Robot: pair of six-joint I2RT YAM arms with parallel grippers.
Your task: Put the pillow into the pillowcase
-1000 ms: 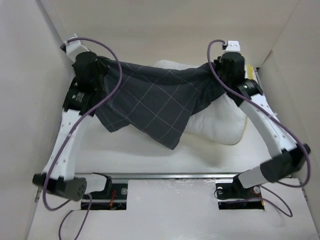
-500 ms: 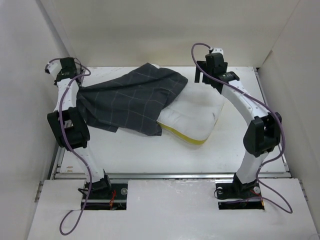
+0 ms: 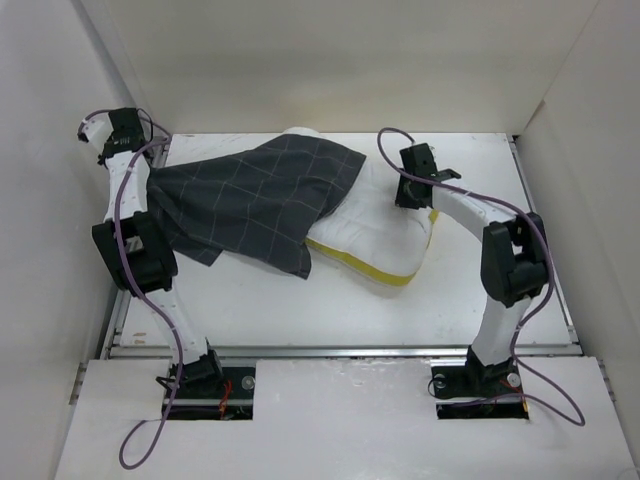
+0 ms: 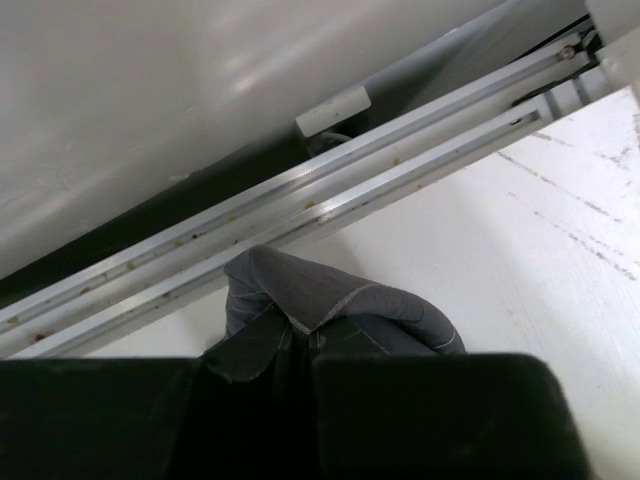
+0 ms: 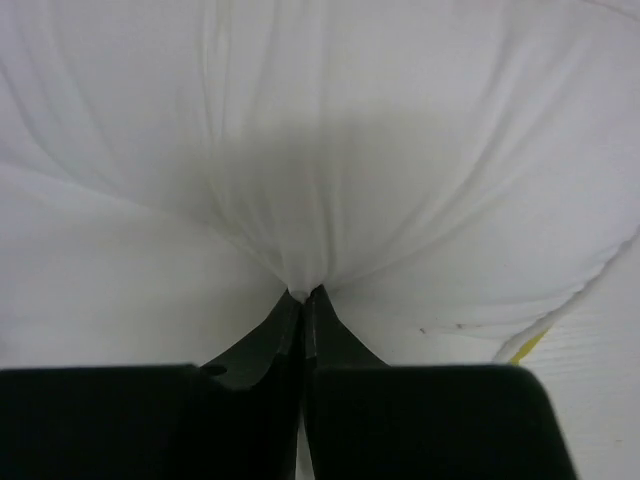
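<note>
Lying over the ten-o'clock half of the plump white pillow (image 3: 385, 235), the charcoal-grey grid-patterned cloth pillowcase (image 3: 260, 200) is covering it, whether enclosing or merely draping cannot be told; the three-o'clock half, with its yellow piping, is lying bare, so insertion is looking largely undone; the left gripper (image 4: 300, 335) is pinching a pillowcase corner tight; the right gripper (image 5: 303, 298) is nipping a fold of pillow fabric, fingers closed.

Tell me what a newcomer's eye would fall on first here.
The dark grid-patterned pillowcase sprawls across the left-centre of the table, covering the left part of the plump white pillow with its yellow piped edge. The left gripper pinches a pillowcase fold at the far left. The right gripper pinches the pillow's cloth on its right side.
</note>
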